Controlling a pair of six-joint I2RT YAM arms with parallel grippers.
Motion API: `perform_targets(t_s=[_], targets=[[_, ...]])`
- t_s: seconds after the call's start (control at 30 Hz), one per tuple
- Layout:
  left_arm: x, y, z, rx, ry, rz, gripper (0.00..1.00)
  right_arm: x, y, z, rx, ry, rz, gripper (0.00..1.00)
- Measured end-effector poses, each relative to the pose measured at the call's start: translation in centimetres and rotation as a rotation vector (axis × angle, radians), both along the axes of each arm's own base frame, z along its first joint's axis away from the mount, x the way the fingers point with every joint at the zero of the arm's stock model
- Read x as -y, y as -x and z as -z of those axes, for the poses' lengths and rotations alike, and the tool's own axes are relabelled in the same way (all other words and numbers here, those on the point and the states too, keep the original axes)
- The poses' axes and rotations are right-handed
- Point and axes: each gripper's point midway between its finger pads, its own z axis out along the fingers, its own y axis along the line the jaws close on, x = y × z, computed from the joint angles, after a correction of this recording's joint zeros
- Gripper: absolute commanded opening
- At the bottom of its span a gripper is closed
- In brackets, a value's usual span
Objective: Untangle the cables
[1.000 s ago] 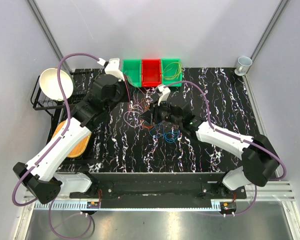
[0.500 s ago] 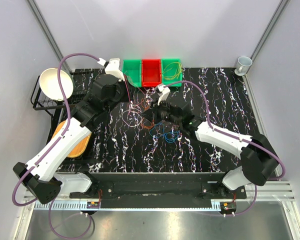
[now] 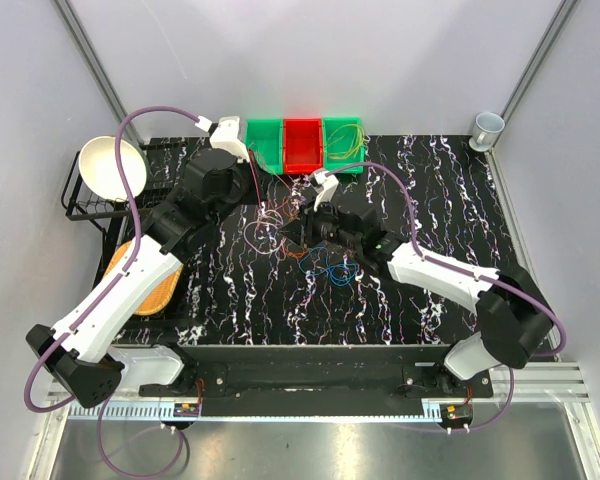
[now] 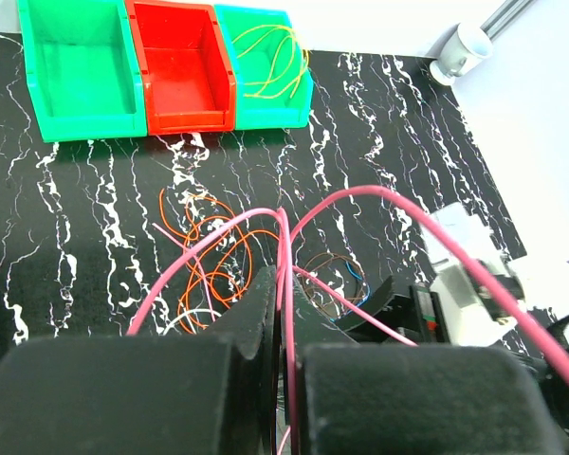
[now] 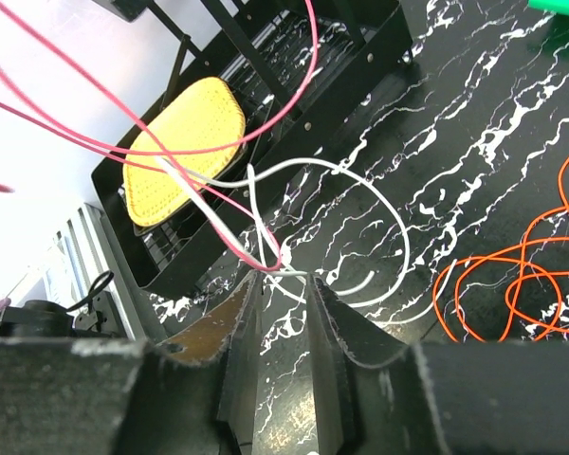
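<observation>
The cables lie in a tangle point(image 3: 276, 222) of orange, pink and white loops mid-table, with blue loops point(image 3: 340, 268) just to the right. My left gripper point(image 4: 284, 301) is held above the tangle and is shut on a pink cable point(image 4: 379, 194) that arcs up from it; orange loops point(image 4: 218, 254) lie on the table below. My right gripper point(image 5: 283, 277) is well above the table at the tangle's right edge point(image 3: 296, 232). Its jaws stand slightly apart, and a white cable point(image 5: 384, 213) and the pink cable point(image 5: 218, 232) cross right at its tips. A yellow-green cable point(image 3: 346, 140) lies in the right green bin.
Two green bins point(image 3: 263, 146) point(image 3: 330, 158) and a red bin point(image 3: 302, 146) stand at the back. A cup point(image 3: 488, 127) is at the back right. A white bowl point(image 3: 110, 166) sits on a black rack point(image 3: 76, 205) at the left, with a yellow pad point(image 5: 175, 142) beside it.
My right gripper has hardly moved. The left arm has stayed still with the pink cable.
</observation>
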Motion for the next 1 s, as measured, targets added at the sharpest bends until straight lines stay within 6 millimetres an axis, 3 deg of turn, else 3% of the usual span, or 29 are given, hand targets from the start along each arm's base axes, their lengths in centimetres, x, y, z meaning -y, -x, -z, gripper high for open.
perform_targets(t_s=[0.3,0.53,0.67,0.97,1.0], targets=[[0.39,0.13,-0.17,-0.003,0.020,0.015,0.00,-0.35,-0.07,0.60,-0.011,0.000,-0.009,0.36],[0.48,0.18,-0.19,-0.006,0.026,0.018,0.00,-0.52,-0.07,0.24,0.000,-0.013,-0.016,0.23],[0.52,0.20,-0.19,-0.008,0.029,0.021,0.00,-0.54,-0.08,0.19,0.002,-0.015,-0.017,0.00],[0.45,0.06,-0.49,-0.003,0.044,0.022,0.00,-0.67,-0.05,0.22,0.013,-0.032,-0.022,0.00],[0.41,0.02,-0.49,-0.003,0.046,0.021,0.00,-0.59,0.02,0.47,0.009,-0.029,-0.022,0.05]])
